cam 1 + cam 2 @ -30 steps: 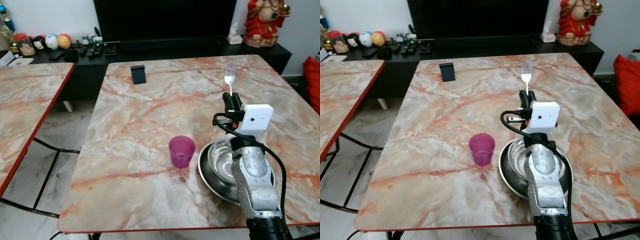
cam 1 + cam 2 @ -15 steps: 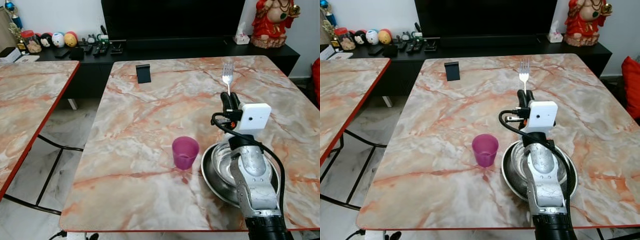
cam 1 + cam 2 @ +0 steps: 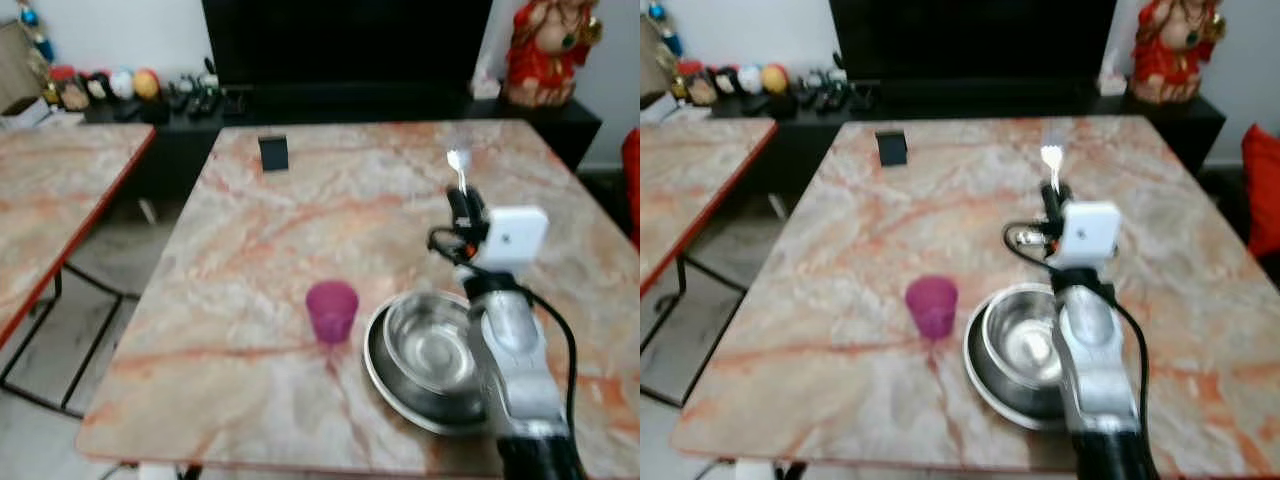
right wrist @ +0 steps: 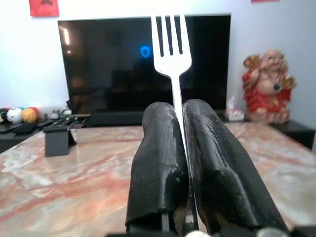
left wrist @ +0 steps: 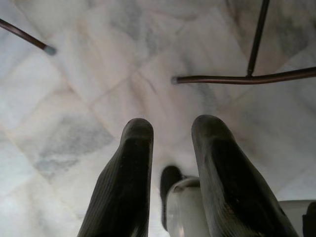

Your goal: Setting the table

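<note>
My right gripper (image 3: 463, 205) is raised over the marble table (image 3: 270, 250), shut on the handle of a silver fork (image 4: 171, 39) whose tines point up and away from me. Below and just behind the gripper, a steel bowl (image 3: 430, 345) rests inside a steel plate (image 3: 385, 380) near the table's front edge. A purple cup (image 3: 331, 311) stands upright to the left of the plate. My left gripper (image 5: 170, 143) hangs over the pale tiled floor (image 5: 89, 74) with its fingers apart and nothing between them.
A small black stand (image 3: 272, 153) sits at the far left of the table. Behind it are a dark TV console (image 3: 330, 100) and a red figurine (image 3: 543, 50). A second marble table (image 3: 50, 210) stands to the left, with metal legs (image 5: 256, 54) over the floor.
The whole picture has shifted and blurred, so the camera moved. The cup and plate now lie further left in view. My right gripper still holds the fork upright.
</note>
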### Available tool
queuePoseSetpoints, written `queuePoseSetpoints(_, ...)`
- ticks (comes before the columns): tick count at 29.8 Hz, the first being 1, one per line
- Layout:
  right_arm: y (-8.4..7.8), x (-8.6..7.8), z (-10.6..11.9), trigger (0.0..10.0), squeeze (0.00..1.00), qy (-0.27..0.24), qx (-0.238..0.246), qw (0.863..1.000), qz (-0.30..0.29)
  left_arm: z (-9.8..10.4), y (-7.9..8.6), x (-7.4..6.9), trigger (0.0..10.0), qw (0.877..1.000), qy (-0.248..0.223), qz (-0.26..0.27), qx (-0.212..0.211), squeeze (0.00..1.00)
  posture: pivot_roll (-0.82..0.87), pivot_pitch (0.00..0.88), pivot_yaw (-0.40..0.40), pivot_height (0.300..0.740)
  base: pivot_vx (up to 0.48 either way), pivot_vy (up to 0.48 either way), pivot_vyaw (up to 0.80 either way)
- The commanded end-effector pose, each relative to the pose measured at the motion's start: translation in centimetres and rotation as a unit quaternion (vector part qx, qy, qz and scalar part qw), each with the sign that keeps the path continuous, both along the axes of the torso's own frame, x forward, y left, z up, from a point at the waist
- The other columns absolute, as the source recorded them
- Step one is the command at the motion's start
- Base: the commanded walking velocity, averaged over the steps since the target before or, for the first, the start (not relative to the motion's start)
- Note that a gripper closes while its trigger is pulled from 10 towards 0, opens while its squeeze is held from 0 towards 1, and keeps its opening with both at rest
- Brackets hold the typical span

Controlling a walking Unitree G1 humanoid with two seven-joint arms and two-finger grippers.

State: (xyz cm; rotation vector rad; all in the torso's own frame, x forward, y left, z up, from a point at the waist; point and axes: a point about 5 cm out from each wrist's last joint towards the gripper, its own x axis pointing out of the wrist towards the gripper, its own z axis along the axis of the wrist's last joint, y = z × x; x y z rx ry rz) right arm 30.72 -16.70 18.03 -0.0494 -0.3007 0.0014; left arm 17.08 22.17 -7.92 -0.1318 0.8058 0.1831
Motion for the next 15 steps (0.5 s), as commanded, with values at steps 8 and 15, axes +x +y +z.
queuePoseSetpoints(8,-0.2,-1.4,0.5,10.0,0.00,0.000,-0.001,1.000,-0.014,-0.1,0.6,-0.6,10.0,1.000,0.010,-0.001,0.004,0.00,-0.14,0.000,0.051,0.740,0.000,0.000,0.00)
queuePoseSetpoints(15,-2.9,-3.1,0.6,10.0,0.00,0.041,-0.022,0.997,-0.068,-0.1,0.5,-0.6,10.0,1.000,0.010,-0.007,0.004,0.00,-0.17,0.000,0.057,0.740,0.000,0.000,0.00)
